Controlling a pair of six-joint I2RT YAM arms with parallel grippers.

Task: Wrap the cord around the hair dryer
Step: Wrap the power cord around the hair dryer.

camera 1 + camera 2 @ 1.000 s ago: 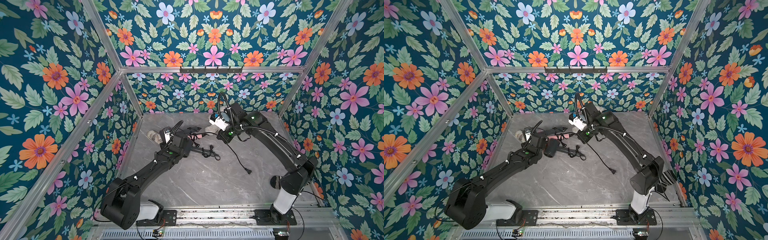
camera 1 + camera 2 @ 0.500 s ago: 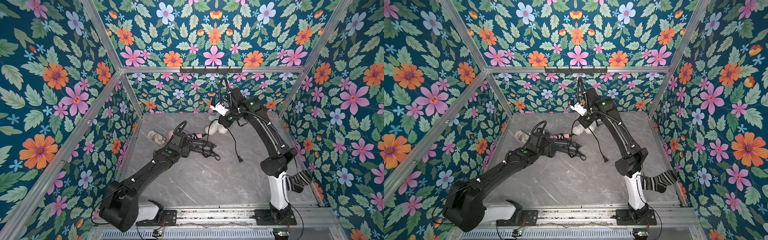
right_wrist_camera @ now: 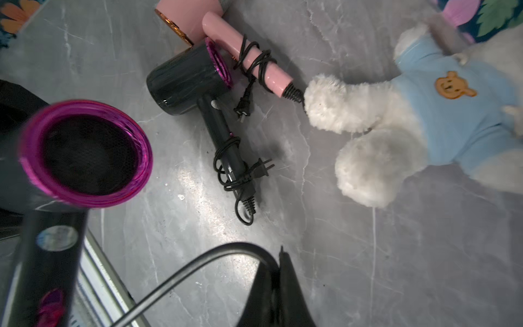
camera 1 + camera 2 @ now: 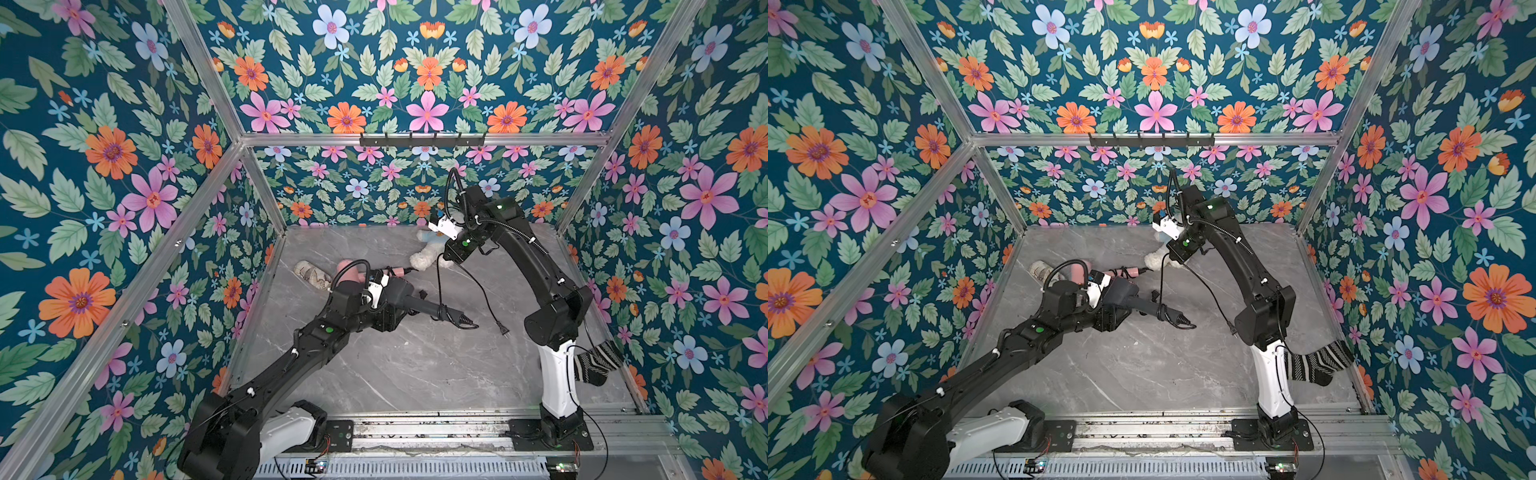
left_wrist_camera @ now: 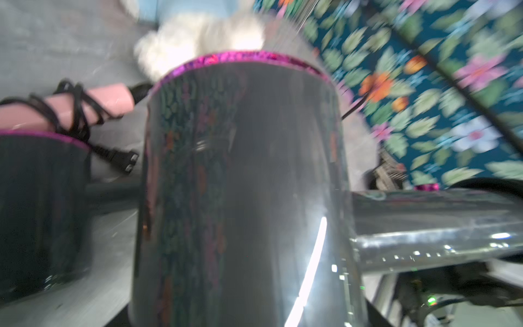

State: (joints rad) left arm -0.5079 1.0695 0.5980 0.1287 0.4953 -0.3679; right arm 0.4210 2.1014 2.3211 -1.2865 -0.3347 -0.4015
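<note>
At centre frame, a black hair dryer (image 4: 428, 308) is clenched in the left gripper (image 4: 392, 299); its cord (image 3: 232, 247) is pinched in the closed right gripper (image 3: 280, 257), higher right.

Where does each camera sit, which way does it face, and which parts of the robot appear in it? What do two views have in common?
Top views: high at the front, looking down on the table; left arm and right arm show in both top views.
Left wrist: right behind the held hair dryer, facing the plush toy; no robot part clearly recognisable.
Right wrist: above the table, looking down; right gripper shut on the cord.
Shared: both wrist views show the pink dryer.
</note>
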